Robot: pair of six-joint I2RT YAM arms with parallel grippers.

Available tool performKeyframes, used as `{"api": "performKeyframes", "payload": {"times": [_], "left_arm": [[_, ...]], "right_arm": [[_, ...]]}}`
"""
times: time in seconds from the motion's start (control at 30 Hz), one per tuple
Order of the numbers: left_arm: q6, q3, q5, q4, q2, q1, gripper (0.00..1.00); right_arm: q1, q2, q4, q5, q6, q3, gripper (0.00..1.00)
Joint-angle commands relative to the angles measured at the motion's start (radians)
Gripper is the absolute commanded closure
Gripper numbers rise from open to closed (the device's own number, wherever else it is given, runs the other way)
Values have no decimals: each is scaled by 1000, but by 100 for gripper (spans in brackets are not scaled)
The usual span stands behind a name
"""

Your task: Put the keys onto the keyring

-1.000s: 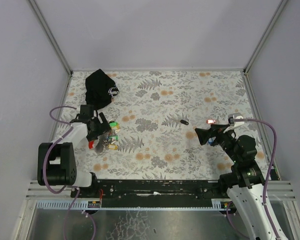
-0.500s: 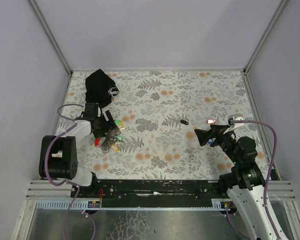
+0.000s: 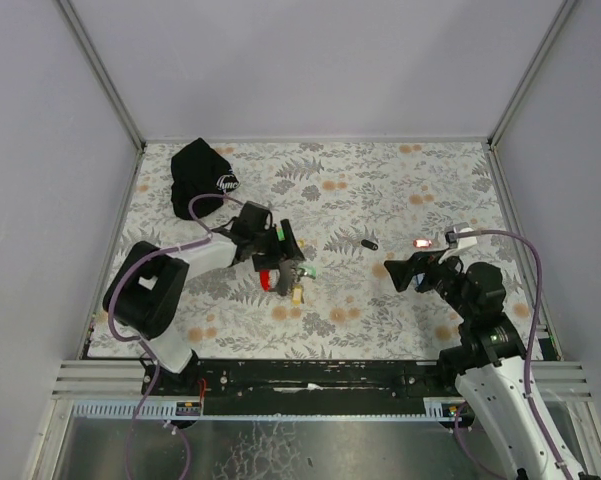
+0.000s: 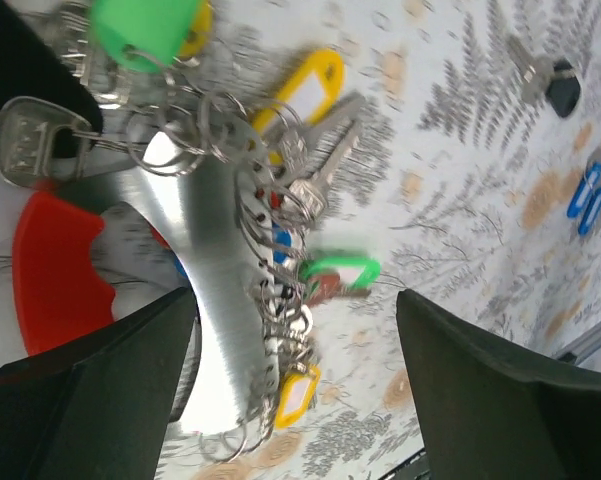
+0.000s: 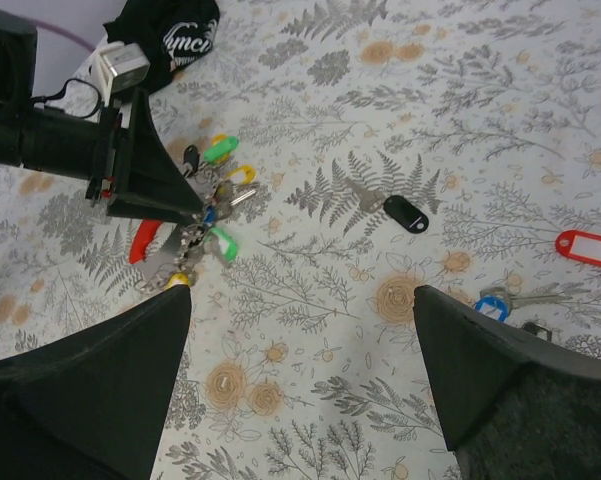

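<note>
I am holding the left tool (image 4: 295, 330) spread around the keyring (image 4: 248, 215), already loaded with tagged keys (image 4: 310, 95) at the table's (image 3: 380, 180) 8 o'clock, while the right tool (image 5: 302, 330) is hovering spread and empty near the black-tagged key (image 5: 405, 213), blue-tagged key (image 5: 492, 303) and red tag (image 5: 587, 247) lying loose at 3 o'clock.

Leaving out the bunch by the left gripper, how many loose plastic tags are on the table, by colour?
black tag: 1
red tag: 1
blue tag: 1
Total: 3
</note>
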Motion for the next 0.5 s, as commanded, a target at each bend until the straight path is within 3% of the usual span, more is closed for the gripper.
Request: {"api": "performKeyframes", "payload": {"times": [0.0, 0.3, 0.47], "left_arm": [[7, 74, -44, -16, 6, -64, 19], [118, 18, -327, -177, -176, -71, 19], [145, -5, -450, -202, -160, -105, 20]], "right_arm": [[8, 65, 7, -87, -33, 46, 1], [10, 208, 14, -240, -77, 72, 4], [16, 274, 21, -278, -86, 86, 9]]}}
